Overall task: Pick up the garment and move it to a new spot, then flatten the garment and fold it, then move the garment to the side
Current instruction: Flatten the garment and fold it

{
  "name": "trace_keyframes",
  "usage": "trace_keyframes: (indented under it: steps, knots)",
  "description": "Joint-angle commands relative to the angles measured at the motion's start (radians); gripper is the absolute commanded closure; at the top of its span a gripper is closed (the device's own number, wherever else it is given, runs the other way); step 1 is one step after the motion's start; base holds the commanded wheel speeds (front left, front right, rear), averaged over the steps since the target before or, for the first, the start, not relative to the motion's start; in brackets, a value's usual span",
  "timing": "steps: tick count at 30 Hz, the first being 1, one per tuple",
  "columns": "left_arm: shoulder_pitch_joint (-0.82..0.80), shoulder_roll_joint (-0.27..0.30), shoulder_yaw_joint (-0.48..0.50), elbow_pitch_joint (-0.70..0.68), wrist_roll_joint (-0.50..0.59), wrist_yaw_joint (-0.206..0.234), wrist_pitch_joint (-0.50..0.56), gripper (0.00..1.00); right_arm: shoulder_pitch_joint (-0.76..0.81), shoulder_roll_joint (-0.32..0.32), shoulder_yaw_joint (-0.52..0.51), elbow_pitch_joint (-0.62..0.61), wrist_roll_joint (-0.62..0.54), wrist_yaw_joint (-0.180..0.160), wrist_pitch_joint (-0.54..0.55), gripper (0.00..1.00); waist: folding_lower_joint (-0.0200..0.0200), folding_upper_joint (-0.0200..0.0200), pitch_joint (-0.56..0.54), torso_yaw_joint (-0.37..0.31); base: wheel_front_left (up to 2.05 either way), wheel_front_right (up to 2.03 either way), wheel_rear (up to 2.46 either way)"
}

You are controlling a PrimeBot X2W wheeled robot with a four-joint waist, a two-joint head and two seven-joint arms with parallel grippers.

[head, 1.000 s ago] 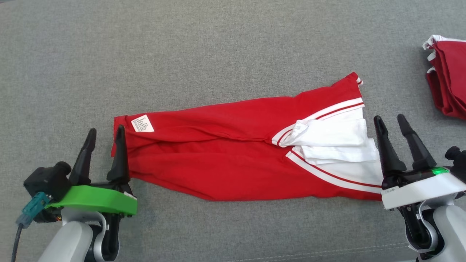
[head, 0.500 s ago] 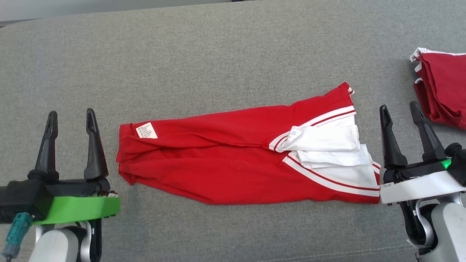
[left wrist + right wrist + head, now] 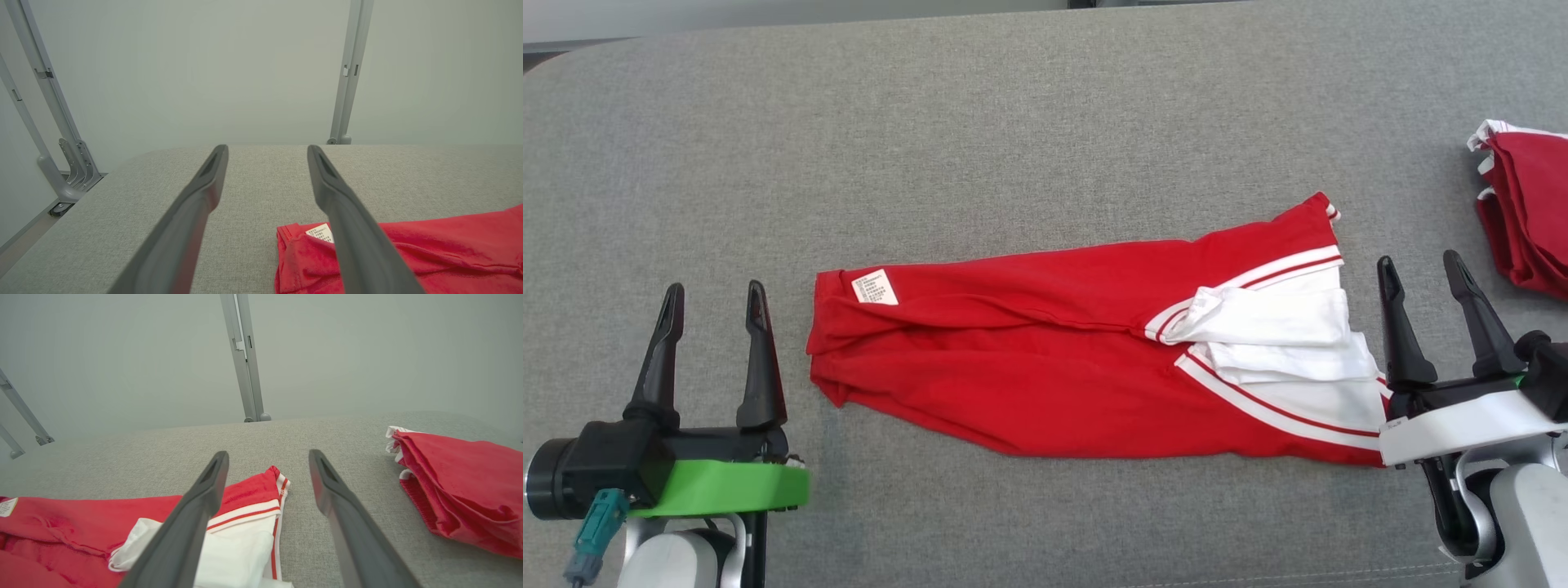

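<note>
The garment (image 3: 1045, 367) is a red shirt with white, red-striped sleeves, folded into a long band across the grey cushion. Its white label (image 3: 875, 287) sits at the left end; the white sleeves (image 3: 1274, 327) lie at the right end. My left gripper (image 3: 715, 292) stands open just left of the garment's left end, apart from it. My right gripper (image 3: 1421, 265) stands open beside the right end. The left wrist view has the label end (image 3: 302, 253) under my right finger. The right wrist view shows the sleeve end (image 3: 245, 522) behind my left finger. Both grippers are empty.
A stack of folded dark red garments (image 3: 1527, 220) lies at the far right, also seen as a red pile (image 3: 461, 494). The grey cushion (image 3: 1013, 147) stretches bare behind the garment. Metal frame posts (image 3: 347, 73) (image 3: 245, 359) rise beyond its far edge.
My left gripper has drawn back leftward, off the garment's left end, and now stands clear of it. The camera shifted too. The right gripper stayed beside the sleeve end.
</note>
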Motion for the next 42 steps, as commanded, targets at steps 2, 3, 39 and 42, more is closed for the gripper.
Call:
trace_keyframes:
  steps: [2,3,39,42]
  knots:
    - [-0.011,-0.010,0.006,0.004,0.008,-0.013,-0.003,0.00,-0.013,-0.022,0.000,0.016,0.022,0.000,0.001,0.00,0.0000,0.0000,0.001,0.006,0.00,0.00,0.00]
    - [-0.016,-0.012,0.008,0.005,0.008,-0.017,-0.003,0.00,-0.015,-0.031,-0.002,0.023,0.026,0.000,0.000,0.00,0.0000,0.0000,0.004,0.008,0.00,0.00,0.00]
    - [-0.072,-0.069,0.075,0.023,0.069,-0.093,-0.003,0.00,-0.085,-0.125,0.097,0.375,0.313,-0.001,-0.034,1.00,0.0000,0.0000,0.065,-0.007,0.00,0.00,0.00]
    - [-0.070,-0.070,0.077,0.023,0.072,-0.096,-0.003,0.00,-0.058,-0.149,0.035,0.352,0.302,-0.001,-0.034,1.00,0.0000,0.0000,0.065,-0.013,0.00,0.00,0.00]
